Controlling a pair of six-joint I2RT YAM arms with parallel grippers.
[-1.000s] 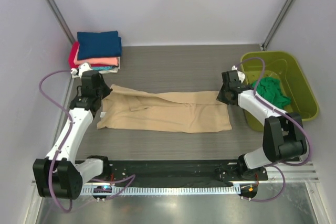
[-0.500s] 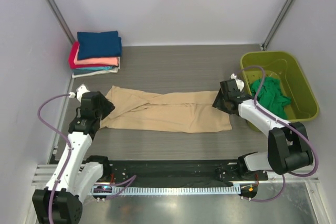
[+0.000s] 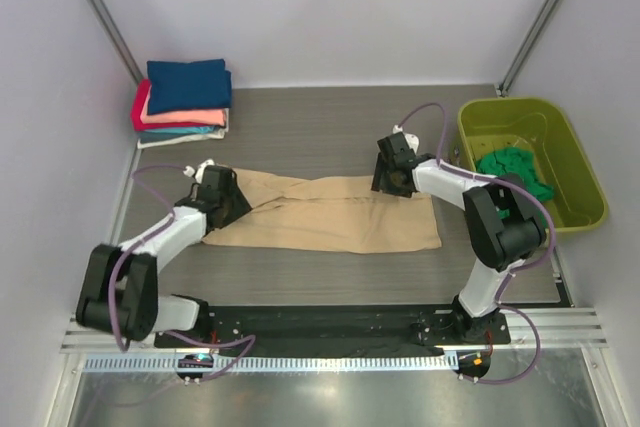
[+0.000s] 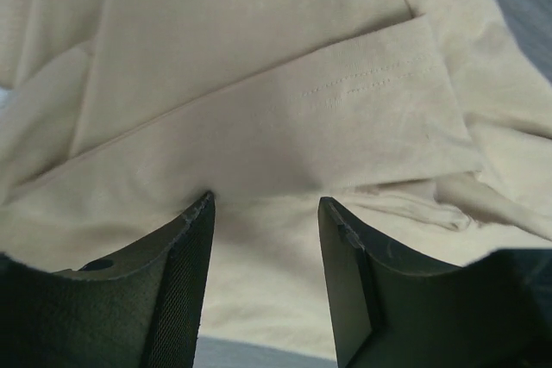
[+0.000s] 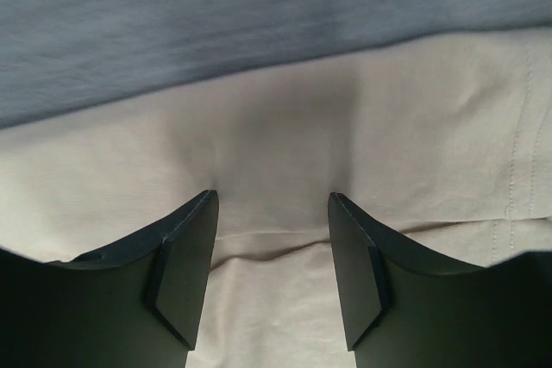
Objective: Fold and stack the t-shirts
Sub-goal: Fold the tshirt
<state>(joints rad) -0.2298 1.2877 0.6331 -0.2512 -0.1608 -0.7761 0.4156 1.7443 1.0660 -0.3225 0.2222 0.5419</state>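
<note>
In the middle of the grey worktop (image 3: 320,132) the tan t-shirt (image 3: 330,219) lies spread sideways as a long, partly folded band, creased and uneven at its left end. At that left end the left pincer (image 3: 226,199) sits low over the cloth. The left wrist view shows its jaws standing apart, with only loose fabric and a folded sleeve (image 4: 345,101) beyond the gap and nothing clamped. At the upper right corner of the shirt the right pincer (image 3: 390,177) is down at the far edge. Its jaws are likewise parted, with only bare cloth between them, and they grip nothing.

In the upper left of the frame, against the wall and well apart from the tan shirt, stands the stack of folded t-shirts (image 3: 185,97), navy on top with coral, red and teal layers beneath. At the right edge sits the lime-green tub (image 3: 590,192) with a crumpled green t-shirt (image 3: 515,169) inside. The right arm's links and purple cables (image 3: 425,117) lie between the tub and the tan shirt.
</note>
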